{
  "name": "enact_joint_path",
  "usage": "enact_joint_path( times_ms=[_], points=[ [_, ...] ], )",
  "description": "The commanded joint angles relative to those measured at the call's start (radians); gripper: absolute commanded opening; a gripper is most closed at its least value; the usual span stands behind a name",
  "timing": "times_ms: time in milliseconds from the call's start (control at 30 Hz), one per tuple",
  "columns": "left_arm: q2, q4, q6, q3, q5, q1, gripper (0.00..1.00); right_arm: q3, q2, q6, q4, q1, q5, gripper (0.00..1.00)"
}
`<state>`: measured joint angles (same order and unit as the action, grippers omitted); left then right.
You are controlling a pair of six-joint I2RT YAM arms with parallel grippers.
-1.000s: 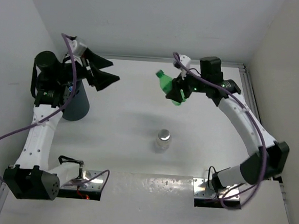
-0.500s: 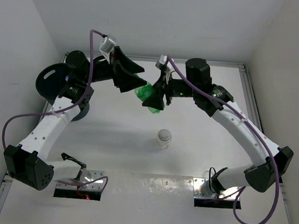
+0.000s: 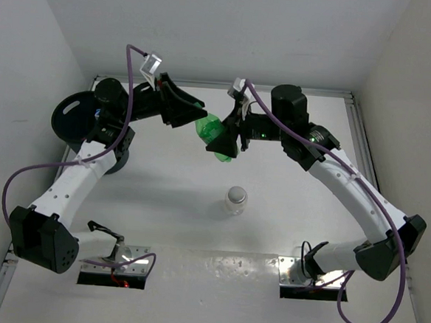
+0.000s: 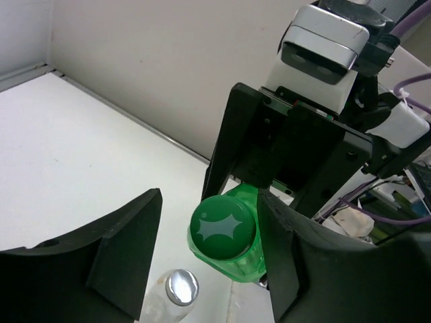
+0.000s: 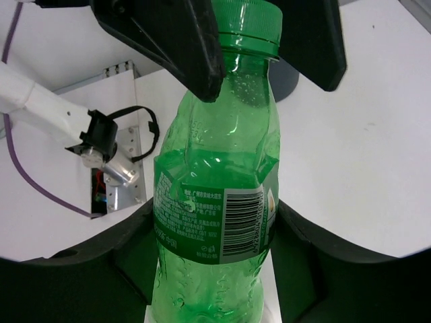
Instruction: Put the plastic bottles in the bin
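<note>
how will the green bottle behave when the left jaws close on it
The green bottle looks empty, so probably light. Its thin wall seems creased above the label, so it may buckle under a squeeze. The ridged cap is likely stiffer to grip.

Translucent green plastic bottle point(image 5: 212, 282); green screw cap point(image 4: 223, 227) stamped with a pale four-point star; green label point(image 5: 195, 225), white barcode patch point(image 5: 244, 223). My fingers point(image 4: 101, 266) matte black.
</note>
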<state>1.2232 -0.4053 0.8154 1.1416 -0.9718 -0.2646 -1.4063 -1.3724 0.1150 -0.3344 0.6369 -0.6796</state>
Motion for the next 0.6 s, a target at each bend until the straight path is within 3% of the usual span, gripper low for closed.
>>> enact_joint_path(
  times_ms=[0,100,200,233,300,333,367,433,500,567],
  points=[
    [-0.027,-0.029,0.036,-0.020,0.007,0.010,0.63,0.009,0.041,0.017,0.063,-0.003,0.018,0.10],
    [-0.036,-0.029,0.048,-0.029,0.007,0.019,0.56,0.009,0.044,0.011,0.055,-0.003,0.020,0.10],
    [-0.036,-0.053,0.048,-0.029,0.007,0.019,0.41,0.015,0.044,0.003,0.054,-0.005,0.028,0.10],
    [-0.036,-0.053,0.048,-0.029,0.007,0.019,0.30,0.018,0.042,0.003,0.054,-0.005,0.028,0.10],
    [-0.036,-0.032,0.038,-0.029,0.007,0.019,0.19,0.018,0.041,0.003,0.052,-0.003,0.044,0.12],
    [-0.036,-0.011,0.019,-0.017,0.007,0.019,0.07,0.015,0.039,0.005,0.048,-0.003,0.054,0.31],
    [-0.036,0.008,0.007,0.000,0.007,0.019,0.03,0.009,0.041,0.006,0.041,-0.003,0.081,0.46],
    [-0.045,0.057,-0.015,0.044,0.007,0.053,0.00,-0.002,0.039,0.015,0.020,-0.006,0.103,0.86],
    [-0.031,0.104,-0.042,0.093,-0.002,0.128,0.00,-0.002,0.049,0.037,0.011,-0.028,0.144,0.97],
    [-0.005,0.274,-0.126,0.232,-0.011,0.227,0.00,0.004,0.056,0.055,0.014,-0.074,0.118,0.98]
  ],
)
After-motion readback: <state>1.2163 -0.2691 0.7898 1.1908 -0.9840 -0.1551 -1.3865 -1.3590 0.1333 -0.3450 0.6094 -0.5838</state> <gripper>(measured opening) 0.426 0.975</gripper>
